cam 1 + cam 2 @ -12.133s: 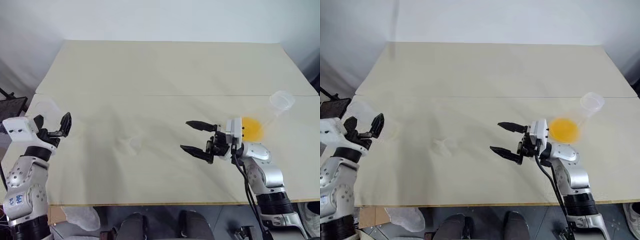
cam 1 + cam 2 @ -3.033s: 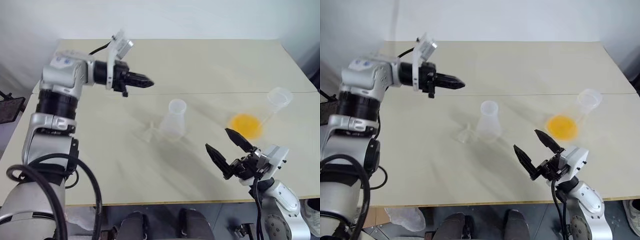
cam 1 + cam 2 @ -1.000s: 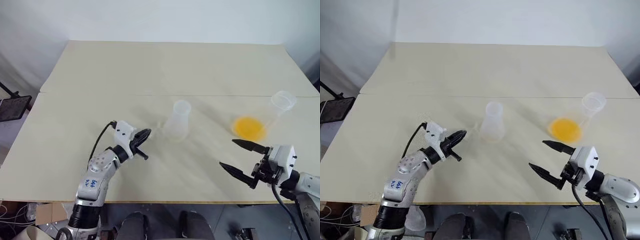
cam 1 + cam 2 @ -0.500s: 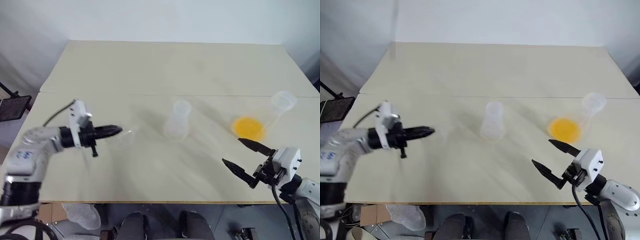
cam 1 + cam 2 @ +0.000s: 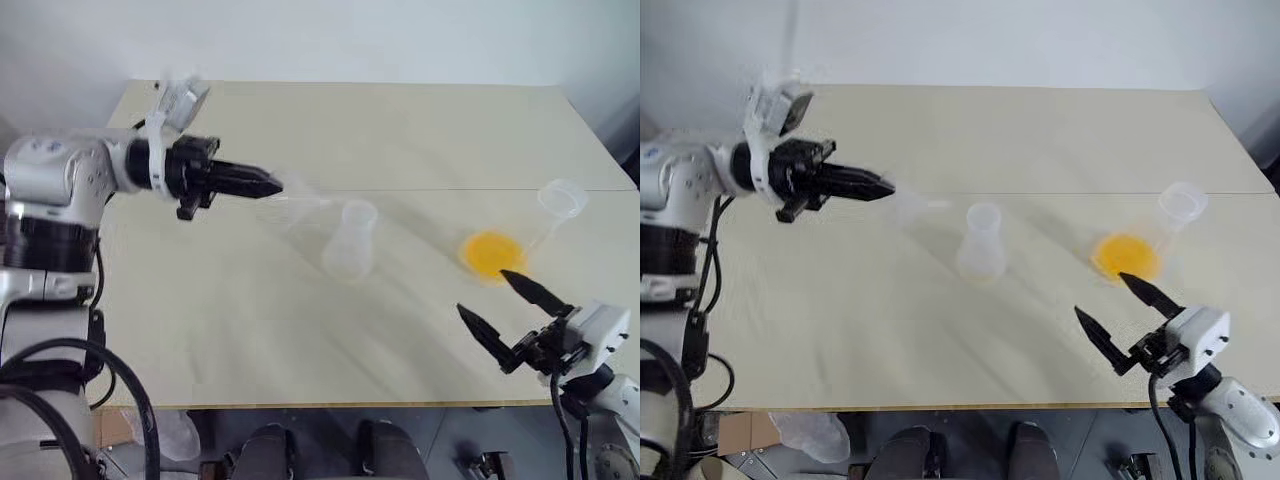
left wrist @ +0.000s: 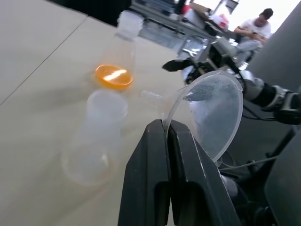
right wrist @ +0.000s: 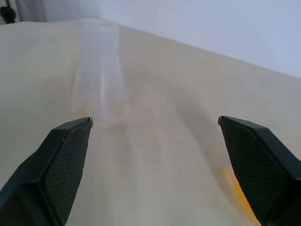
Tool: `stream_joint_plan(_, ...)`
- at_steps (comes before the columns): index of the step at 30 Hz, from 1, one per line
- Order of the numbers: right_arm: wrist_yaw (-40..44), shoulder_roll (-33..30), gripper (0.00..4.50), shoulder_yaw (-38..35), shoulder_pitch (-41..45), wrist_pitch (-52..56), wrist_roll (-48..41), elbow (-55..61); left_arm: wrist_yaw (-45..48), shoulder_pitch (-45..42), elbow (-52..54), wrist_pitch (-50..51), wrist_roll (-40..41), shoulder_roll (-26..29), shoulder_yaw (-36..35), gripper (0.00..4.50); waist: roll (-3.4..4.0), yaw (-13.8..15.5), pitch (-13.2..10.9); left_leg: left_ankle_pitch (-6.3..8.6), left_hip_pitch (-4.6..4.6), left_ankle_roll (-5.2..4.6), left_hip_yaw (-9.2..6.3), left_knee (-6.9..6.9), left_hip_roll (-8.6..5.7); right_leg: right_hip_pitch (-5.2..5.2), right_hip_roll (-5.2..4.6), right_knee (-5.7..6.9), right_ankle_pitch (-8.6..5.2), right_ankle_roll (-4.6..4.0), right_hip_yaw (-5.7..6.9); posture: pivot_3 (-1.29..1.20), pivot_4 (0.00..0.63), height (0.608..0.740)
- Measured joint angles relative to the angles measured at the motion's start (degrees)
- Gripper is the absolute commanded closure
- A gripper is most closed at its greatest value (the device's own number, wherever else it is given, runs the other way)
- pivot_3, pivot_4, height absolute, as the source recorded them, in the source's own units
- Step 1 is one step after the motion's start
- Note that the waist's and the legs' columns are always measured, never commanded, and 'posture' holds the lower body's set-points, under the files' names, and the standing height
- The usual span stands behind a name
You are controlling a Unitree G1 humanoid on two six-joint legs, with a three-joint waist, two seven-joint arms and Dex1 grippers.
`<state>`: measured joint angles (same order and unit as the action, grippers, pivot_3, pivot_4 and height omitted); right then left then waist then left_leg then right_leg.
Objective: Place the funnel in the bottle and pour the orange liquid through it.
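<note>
Clear plastic, the funnel (image 6: 214, 113) is pinched by its cone rim in the left gripper (image 5: 275, 186), held in the air above the table (image 5: 400, 130). Its long axis lies roughly level, stem (image 6: 153, 96) leading toward the bottle (image 5: 352, 240), which stands upright mid-table. A second flask (image 5: 530, 235) with the orange liquid (image 5: 492, 254) stands farther right. Near the front edge, the right gripper (image 5: 515, 315) is spread wide, empty.
</note>
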<state>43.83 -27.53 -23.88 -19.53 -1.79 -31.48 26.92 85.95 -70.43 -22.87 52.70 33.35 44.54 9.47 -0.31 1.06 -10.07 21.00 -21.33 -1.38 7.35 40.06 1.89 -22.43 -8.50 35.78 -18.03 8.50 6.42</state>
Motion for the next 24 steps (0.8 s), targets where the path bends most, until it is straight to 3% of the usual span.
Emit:
stream_joint_plan(9,-1.5,2.5,0.0,1.5,-2.2,-1.2,1.2,1.1,0.1,-7.6,-11.3,-4.9,-10.4,-5.2,11.4,4.45,-0.03,0.1,0.0,0.0,-0.02,-0.01,0.05,0.02,0.0,-0.03,0.0,-0.01,0.0,0.0,-0.07,0.0,0.15,0.74)
stream_joint_plan(19,-2.6,3.8,0.0,4.9,-2.2,-1.9,2.5,2.1,0.1,-11.5,-17.8,-7.2,-16.1,-12.4,13.0,4.45,-0.06,0.2,0.0,0.0,-0.07,-0.02,0.03,0.04,0.0,-0.05,-0.01,-0.02,0.0,0.0,-0.07,0.0,0.15,0.74)
stream_joint_plan(24,-3.1,4.0,0.0,5.6,-2.1,-2.0,3.0,2.1,0.1,-13.7,-21.0,-9.4,-18.3,-12.6,13.0,4.45,-0.06,0.1,0.0,-0.01,-0.07,-0.02,0.04,0.03,0.0,-0.08,-0.01,-0.01,0.0,0.0,-0.07,0.0,0.15,0.74)
